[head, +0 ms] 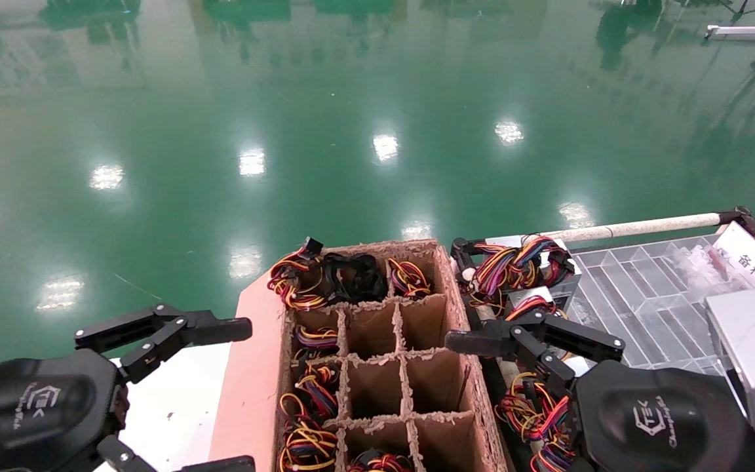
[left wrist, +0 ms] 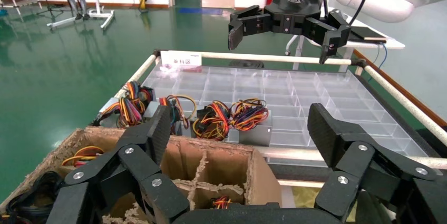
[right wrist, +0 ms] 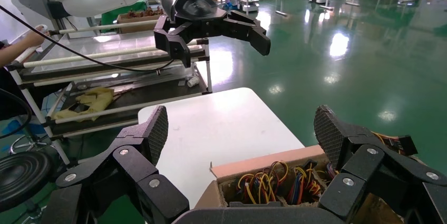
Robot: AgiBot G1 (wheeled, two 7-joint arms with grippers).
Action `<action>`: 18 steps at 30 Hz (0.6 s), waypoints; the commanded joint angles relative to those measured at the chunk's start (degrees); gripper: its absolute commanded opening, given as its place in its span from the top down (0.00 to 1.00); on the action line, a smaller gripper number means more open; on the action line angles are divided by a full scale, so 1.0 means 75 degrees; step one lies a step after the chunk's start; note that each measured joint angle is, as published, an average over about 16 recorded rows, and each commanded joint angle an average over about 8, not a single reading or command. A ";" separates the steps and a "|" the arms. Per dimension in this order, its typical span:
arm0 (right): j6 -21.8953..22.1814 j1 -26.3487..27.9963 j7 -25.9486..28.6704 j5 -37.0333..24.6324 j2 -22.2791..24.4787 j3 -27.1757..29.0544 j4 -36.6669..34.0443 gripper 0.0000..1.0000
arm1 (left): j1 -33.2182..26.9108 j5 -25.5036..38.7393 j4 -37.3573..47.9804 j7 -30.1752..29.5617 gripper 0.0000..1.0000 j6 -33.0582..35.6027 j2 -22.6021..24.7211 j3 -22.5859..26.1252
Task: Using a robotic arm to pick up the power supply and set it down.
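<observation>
The power supply (left wrist: pixel 211 121) is a small grey box topped by a loop of red, orange and yellow wires. It lies on the clear tray (head: pixel 646 301) just past the cardboard box's right wall. In the head view its wires (head: pixel 522 406) show under my right gripper (head: pixel 476 410), which hovers above them, open and empty. That gripper also appears in its own view (right wrist: pixel 242 129) and from across the box (left wrist: pixel 284 42). My left gripper (head: pixel 243 396) hangs open over the white table (head: pixel 174 400), left of the box.
The divided cardboard box (head: pixel 253 393) holds wire bundles in several cells. More grey boxes with purple and blue wires (head: pixel 515 262) lie further along the tray. A larger grey case (head: pixel 751 354) and a padded rail (head: pixel 639 227) border the tray. Green floor lies beyond.
</observation>
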 commanded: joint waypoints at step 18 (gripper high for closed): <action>0.0000 0.0000 0.0000 0.0000 0.0000 0.0000 0.0000 0.00 | 0.0000 0.0000 0.0000 0.0000 1.00 0.0000 0.0000 0.0000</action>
